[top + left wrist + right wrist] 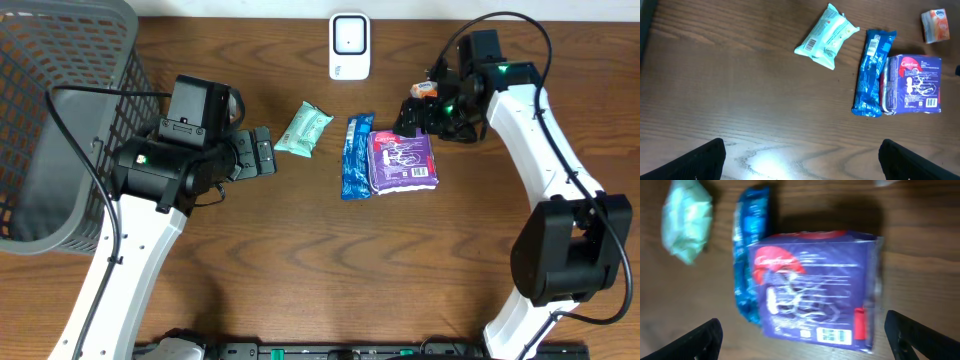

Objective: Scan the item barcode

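Purple Carefree pkg (pixel 403 161) lay flat, label up, barcode (pixel 930 103) showing at one corner. Blue pkg (pixel 357 156) lay touching its long side. Mint-green pkg (pixel 304 129) lay tilted, near but apart, its own barcode up. Small orange pkg (pixel 935 25) sat apart. White scanner (pixel 349 46) stood beyond the pkgs.

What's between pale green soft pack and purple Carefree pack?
The long blue plastic packet, against the purple Carefree pack, apart from the pale green soft pack; overhead view shows it.
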### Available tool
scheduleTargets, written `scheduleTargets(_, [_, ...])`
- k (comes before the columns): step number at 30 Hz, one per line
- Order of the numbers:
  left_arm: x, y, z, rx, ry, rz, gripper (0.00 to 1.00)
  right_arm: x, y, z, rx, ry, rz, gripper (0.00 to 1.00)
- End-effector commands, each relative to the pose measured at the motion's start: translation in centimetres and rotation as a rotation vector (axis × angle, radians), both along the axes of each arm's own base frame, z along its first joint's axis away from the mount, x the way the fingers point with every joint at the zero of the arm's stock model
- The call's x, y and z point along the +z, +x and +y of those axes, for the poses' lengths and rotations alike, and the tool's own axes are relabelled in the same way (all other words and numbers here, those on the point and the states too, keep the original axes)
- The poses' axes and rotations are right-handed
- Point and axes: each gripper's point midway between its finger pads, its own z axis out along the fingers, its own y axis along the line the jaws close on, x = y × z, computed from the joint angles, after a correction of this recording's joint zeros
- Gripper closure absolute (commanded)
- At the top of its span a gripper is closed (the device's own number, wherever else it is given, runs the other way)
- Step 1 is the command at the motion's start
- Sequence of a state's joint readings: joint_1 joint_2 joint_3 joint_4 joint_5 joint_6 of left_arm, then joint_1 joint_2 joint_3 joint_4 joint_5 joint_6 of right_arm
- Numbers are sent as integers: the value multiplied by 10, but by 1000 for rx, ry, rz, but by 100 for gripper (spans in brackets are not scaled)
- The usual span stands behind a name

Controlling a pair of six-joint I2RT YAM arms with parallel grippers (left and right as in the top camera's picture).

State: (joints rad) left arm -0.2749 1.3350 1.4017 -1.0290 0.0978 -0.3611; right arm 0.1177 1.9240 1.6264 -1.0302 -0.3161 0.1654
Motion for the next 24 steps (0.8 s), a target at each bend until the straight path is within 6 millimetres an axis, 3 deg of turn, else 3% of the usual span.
scheduleTargets(1, [-1,2,4,-3,21,0,2,-12,4,-27,-121,-109,24,1])
scheduleTargets(8, [-1,2,4,-3,21,0,2,-17,8,-46,-165,-115,22,4])
scheduleTargets(11, [-1,2,4,-3,20,0,2,-30,7,-53,-176,-113,19,8])
scheduleTargets(19, [-1,2,4,-3,21,0,2,-50,13,-23,-66,145,-61,14])
scheduleTargets(24, [-1,2,4,-3,21,0,2,-61,11,-27,-72,182,-73,17])
